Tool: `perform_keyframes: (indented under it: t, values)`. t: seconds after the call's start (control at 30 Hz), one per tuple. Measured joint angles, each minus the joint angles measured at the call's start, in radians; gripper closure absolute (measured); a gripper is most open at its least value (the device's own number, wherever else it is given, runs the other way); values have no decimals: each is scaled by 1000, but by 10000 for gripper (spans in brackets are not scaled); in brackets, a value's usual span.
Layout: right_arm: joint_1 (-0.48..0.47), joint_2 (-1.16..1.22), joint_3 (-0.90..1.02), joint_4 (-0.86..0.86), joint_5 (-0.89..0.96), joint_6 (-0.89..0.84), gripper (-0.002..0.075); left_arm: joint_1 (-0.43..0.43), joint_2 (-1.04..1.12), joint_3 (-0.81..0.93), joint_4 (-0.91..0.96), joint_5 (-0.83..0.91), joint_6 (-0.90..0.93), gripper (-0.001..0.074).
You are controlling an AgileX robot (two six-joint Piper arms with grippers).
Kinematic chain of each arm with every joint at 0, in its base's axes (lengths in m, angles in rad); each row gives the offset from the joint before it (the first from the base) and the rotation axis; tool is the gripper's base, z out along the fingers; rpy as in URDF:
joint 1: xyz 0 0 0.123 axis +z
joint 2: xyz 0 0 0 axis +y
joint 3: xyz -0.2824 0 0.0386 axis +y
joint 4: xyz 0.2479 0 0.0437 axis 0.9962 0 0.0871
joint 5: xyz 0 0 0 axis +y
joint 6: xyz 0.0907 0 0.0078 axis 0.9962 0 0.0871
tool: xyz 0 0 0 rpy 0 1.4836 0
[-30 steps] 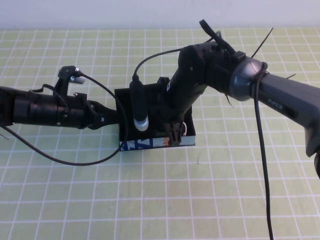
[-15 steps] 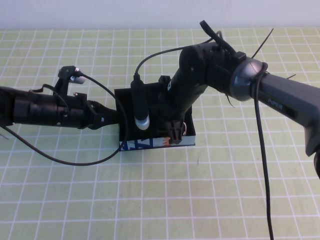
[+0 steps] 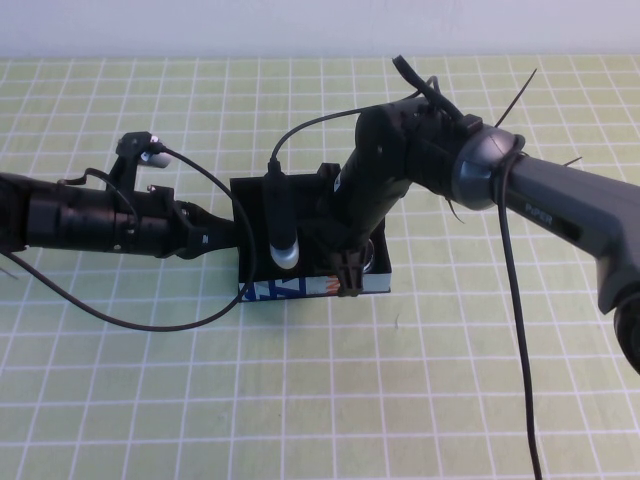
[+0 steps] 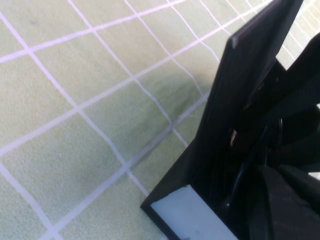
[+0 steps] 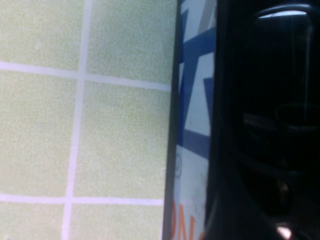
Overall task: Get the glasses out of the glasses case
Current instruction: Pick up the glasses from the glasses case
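The glasses case [image 3: 312, 288] is kept steady on the tabletop [image 3: 150, 380], apparently braced at its left end by the left pincer [image 3: 228, 236], whose finger state cannot be told. The right pincer [image 3: 348, 272] is reached steeply down into the open case with fingers spread. The glasses [image 5: 272, 100] lie inside, not yet gripped.

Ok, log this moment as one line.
stage: reaching in | left pincer: at case's left end | right pincer: open, down inside glasses case | glasses: not clearly visible
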Motion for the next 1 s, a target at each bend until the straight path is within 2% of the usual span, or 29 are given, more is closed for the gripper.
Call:
perform_keyframes:
  t: [0.3, 0.5, 0.63, 1.0]
  values:
    - [0, -6, 0, -2, 7, 0, 550, 0, 0, 0, 4, 0, 0, 739]
    - [0, -8, 0, -2, 7, 0, 601, 0, 0, 0, 4, 0, 0, 739]
    - [0, -12, 0, -2, 7, 0, 679, 0, 0, 0, 4, 4, 0, 739]
    - [0, -30, 0, -14, 29, 60, 690, 0, 0, 0, 7, 19, 0, 739]
